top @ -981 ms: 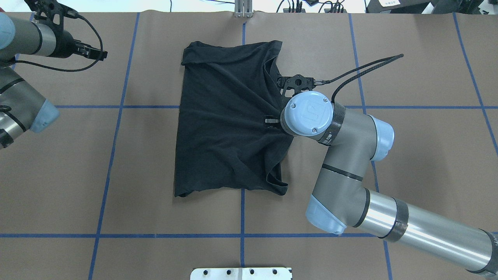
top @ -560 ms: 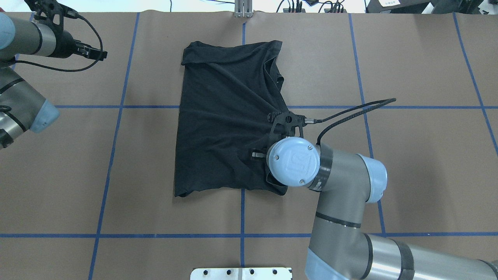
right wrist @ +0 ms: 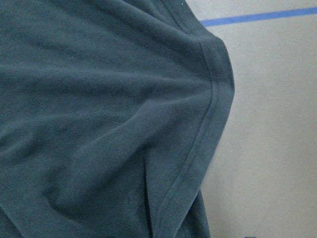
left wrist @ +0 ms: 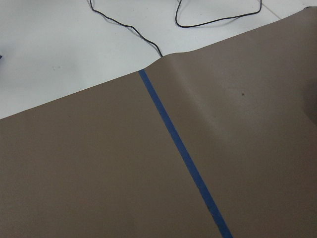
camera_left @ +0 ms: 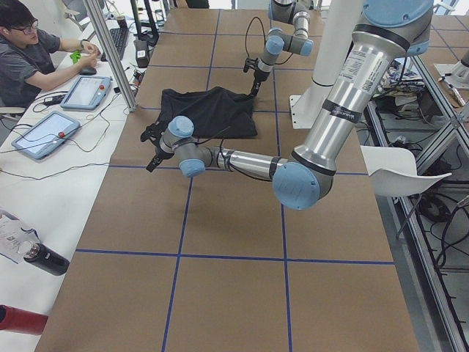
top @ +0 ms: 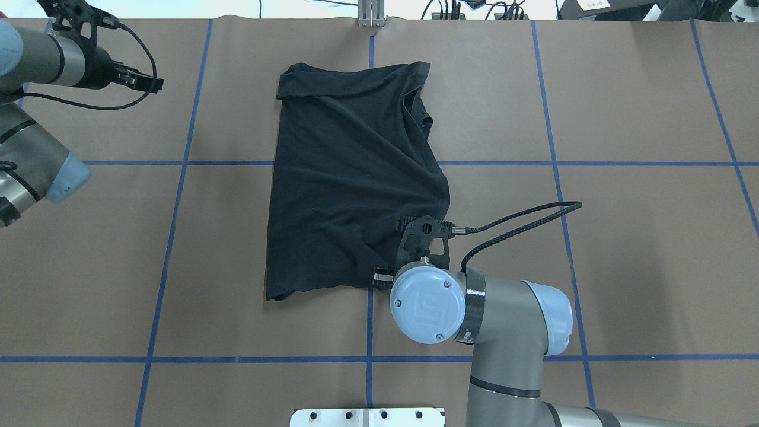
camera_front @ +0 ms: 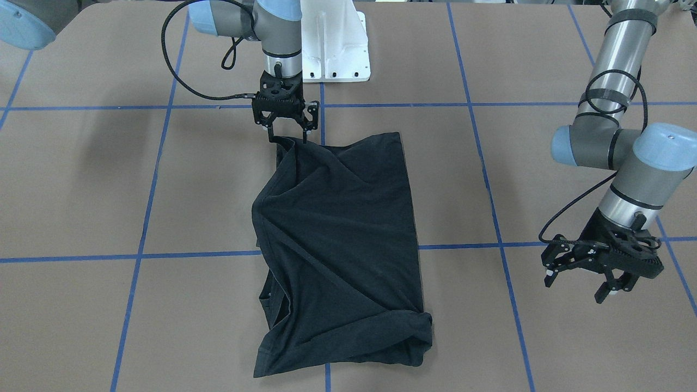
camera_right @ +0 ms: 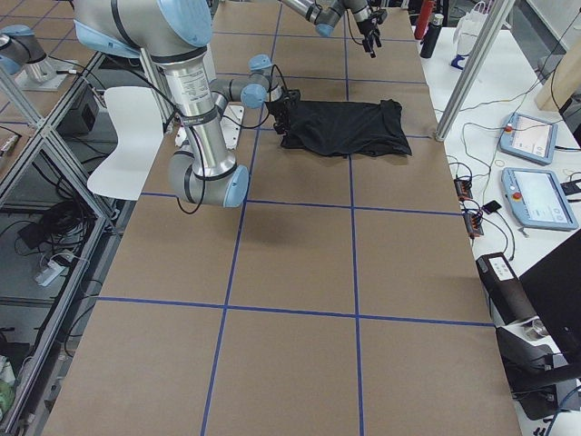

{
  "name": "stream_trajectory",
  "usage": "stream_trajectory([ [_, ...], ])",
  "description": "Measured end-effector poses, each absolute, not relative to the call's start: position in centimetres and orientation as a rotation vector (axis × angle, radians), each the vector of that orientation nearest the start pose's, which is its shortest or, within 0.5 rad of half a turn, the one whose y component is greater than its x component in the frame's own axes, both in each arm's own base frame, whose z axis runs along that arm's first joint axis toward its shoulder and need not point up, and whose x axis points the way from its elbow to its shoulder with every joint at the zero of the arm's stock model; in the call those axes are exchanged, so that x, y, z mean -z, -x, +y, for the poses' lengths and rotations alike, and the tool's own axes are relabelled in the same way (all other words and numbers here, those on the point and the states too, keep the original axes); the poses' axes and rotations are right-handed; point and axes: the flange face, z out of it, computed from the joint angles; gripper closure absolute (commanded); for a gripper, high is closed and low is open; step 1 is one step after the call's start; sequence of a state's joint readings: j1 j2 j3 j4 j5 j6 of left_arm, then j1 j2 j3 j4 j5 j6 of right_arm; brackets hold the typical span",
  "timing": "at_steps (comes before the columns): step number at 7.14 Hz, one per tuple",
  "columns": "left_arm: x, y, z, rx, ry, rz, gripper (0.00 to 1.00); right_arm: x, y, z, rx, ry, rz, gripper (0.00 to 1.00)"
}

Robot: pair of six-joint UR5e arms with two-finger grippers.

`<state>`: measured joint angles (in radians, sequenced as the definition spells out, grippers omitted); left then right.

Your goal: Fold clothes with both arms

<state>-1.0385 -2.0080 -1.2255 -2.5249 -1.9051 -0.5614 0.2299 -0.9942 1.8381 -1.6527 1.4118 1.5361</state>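
Overhead and front views look steeply down on the bench from opposite sides — sharing the T-shirt — side views stand far back, wrist cameras close.

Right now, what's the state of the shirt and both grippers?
black T-shirt: folded into a narrow rectangle, plain side up, lying on the table, wrinkled along one long edge.
right gripper: closing, fingertips down at the shirt's robot-side corner.
left gripper: open, empty, hovering over bare table away from the shirt.
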Motion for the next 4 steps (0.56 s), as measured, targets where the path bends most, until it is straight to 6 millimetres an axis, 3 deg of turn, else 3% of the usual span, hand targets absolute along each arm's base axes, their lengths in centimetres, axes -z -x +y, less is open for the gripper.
stream_trajectory([
  [4,-47.4,-27.0,-65.6,-0.147,-0.726,0.795,0.00,-22.5,57.1,-31.1,-0.149,-0.298,-0.714,0.58],
])
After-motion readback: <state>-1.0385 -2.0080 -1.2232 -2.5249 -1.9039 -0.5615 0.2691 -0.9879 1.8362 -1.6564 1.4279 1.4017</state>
